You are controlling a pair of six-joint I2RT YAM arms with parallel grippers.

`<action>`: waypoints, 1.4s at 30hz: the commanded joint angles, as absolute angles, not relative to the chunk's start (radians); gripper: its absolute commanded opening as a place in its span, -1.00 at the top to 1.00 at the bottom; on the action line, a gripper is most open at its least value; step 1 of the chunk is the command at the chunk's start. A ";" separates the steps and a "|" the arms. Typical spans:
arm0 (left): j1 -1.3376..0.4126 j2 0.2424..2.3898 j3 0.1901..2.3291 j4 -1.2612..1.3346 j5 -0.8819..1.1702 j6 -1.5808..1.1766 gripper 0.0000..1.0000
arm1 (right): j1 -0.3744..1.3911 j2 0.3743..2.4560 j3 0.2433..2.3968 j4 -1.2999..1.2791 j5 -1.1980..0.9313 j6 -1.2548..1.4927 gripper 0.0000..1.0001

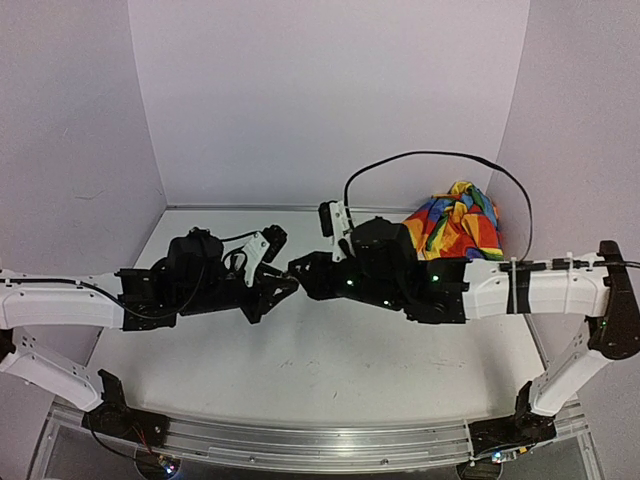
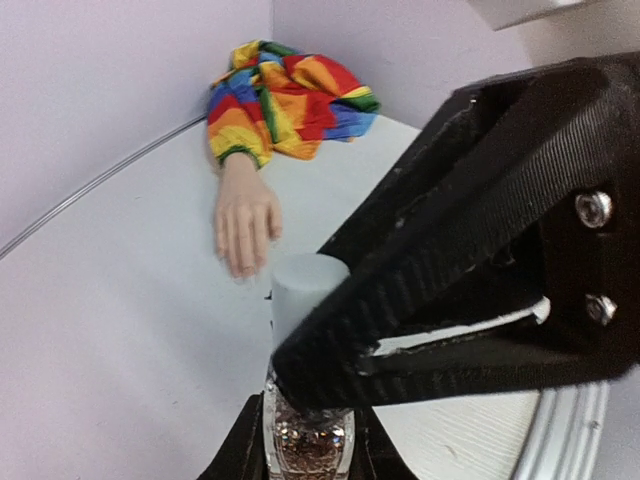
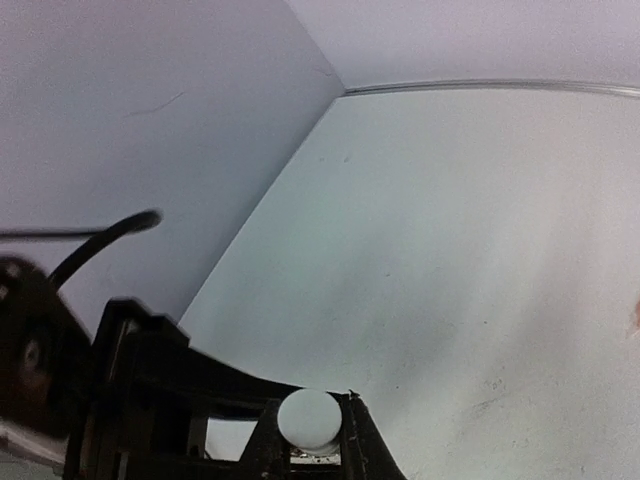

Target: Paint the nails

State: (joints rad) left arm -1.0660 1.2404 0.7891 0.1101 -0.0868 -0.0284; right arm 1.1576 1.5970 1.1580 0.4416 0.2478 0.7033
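A small glass polish bottle (image 2: 308, 445) of copper-brown glitter stands upright between the fingers of my left gripper (image 2: 308, 432), which is shut on it. Its white cap (image 2: 300, 288) is clamped by my right gripper (image 3: 310, 425), whose black fingers (image 2: 430, 290) cross the left wrist view. The cap (image 3: 309, 417) shows end-on in the right wrist view. Both grippers (image 1: 272, 290) (image 1: 298, 270) meet above the table's middle. Beyond them lies the peach mannequin hand (image 2: 245, 215), palm down, its nails (image 2: 244, 268) pointing toward the bottle. Its rainbow sleeve (image 2: 285, 95) is bunched in the corner.
The rainbow sleeve (image 1: 455, 225) lies at the back right against the wall, with the hand hidden behind my right arm in the top view. A black cable (image 1: 440, 156) arcs above that arm. Pale walls close in three sides; a metal rail (image 1: 320, 445) runs along the front.
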 commanded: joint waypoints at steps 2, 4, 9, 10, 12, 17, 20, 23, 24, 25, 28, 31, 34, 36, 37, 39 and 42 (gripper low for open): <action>-1.053 1.136 0.822 0.191 0.780 -0.005 1.00 | 1.100 1.414 0.970 0.843 -0.688 0.231 1.00; -1.051 1.147 0.853 0.190 1.047 -0.019 1.00 | 1.096 1.418 0.961 0.876 -0.887 0.249 1.00; -1.052 1.176 0.881 0.190 1.028 -0.055 1.00 | 1.095 1.429 0.962 0.907 -0.929 0.299 1.00; -1.052 1.179 0.874 0.190 0.971 -0.049 1.00 | 1.094 1.420 0.959 0.908 -0.902 0.297 1.00; -1.053 1.182 0.864 0.191 0.810 -0.041 1.00 | 1.094 1.398 0.955 0.905 -0.833 0.298 1.00; -1.059 1.162 0.829 0.187 0.279 -0.040 1.00 | 1.093 1.305 0.946 0.784 -0.379 0.330 -0.19; -1.067 1.160 0.822 0.180 0.050 -0.041 1.00 | 1.094 1.274 0.946 0.707 -0.151 0.402 -0.58; -1.071 1.162 0.821 0.172 -0.094 -0.046 1.00 | 1.095 1.274 0.968 0.652 -0.049 0.475 -0.67; -1.073 1.164 0.822 0.169 -0.118 -0.053 1.00 | 1.095 1.286 0.982 0.634 -0.019 0.506 -0.67; -1.074 1.169 0.825 0.165 -0.135 -0.054 1.00 | 1.096 1.302 1.004 0.590 0.026 0.541 -0.66; -1.074 1.189 0.840 0.149 -0.156 -0.055 1.00 | 1.102 1.370 1.071 0.521 0.135 0.626 -0.57; -1.075 1.207 0.855 0.125 -0.183 -0.064 1.00 | 1.119 1.435 1.148 0.493 0.186 0.647 -0.49; -1.077 1.218 0.875 0.089 -0.201 -0.072 1.00 | 1.129 1.501 1.224 0.462 0.209 0.651 -0.44; -1.078 1.222 0.882 0.071 -0.209 -0.075 1.00 | 1.134 1.543 1.267 0.438 0.229 0.655 -0.35; -1.080 1.221 0.885 0.064 -0.211 -0.079 1.00 | 1.137 1.564 1.289 0.422 0.242 0.660 -0.29; -1.080 1.220 0.887 0.056 -0.214 -0.084 1.00 | 1.142 1.602 1.327 0.390 0.261 0.670 -0.20; -1.080 1.220 0.887 0.047 -0.218 -0.093 1.00 | 1.151 1.649 1.369 0.357 0.282 0.686 -0.17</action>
